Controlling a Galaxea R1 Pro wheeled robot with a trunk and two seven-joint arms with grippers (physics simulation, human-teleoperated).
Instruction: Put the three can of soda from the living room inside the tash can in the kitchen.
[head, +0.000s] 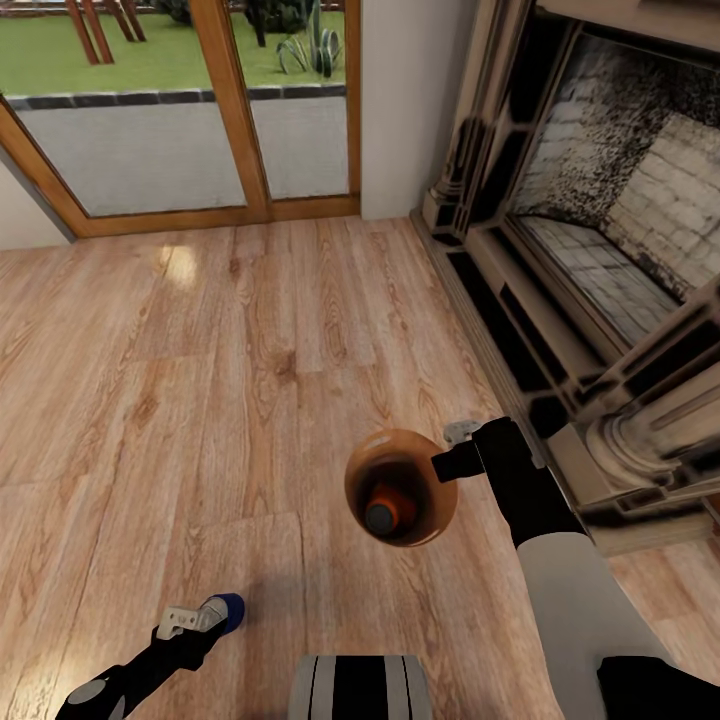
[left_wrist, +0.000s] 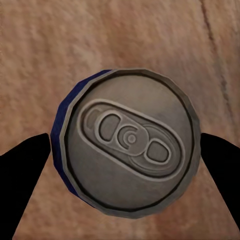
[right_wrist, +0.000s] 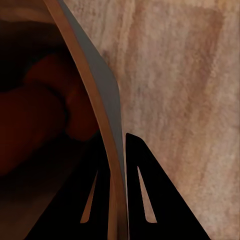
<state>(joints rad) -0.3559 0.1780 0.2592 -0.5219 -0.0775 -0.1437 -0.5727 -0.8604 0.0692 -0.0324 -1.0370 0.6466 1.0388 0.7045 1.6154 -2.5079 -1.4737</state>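
In the head view the small round bin (head: 353, 478), orange-brown inside, hangs just above the wood floor. My right gripper (head: 447, 462) is shut on its right rim. An orange can (head: 387, 510) with a silver top lies inside it. The right wrist view shows the bin's thin grey wall (right_wrist: 109, 100) pinched between my two dark fingers, right gripper (right_wrist: 119, 157), with dim orange shapes (right_wrist: 45, 100) inside. My left gripper (head: 212, 616) is low at the left, shut on the blue can (head: 229, 607). In the left wrist view the blue can's silver top (left_wrist: 131, 150) sits between both fingers.
A carved fireplace (head: 600, 260) with a brick interior stands along the right, its base close to my right arm. Wood-framed glass doors (head: 200, 110) are ahead, with a white wall section (head: 410, 100) beside them. Light wood floor (head: 200, 380) stretches ahead and left.
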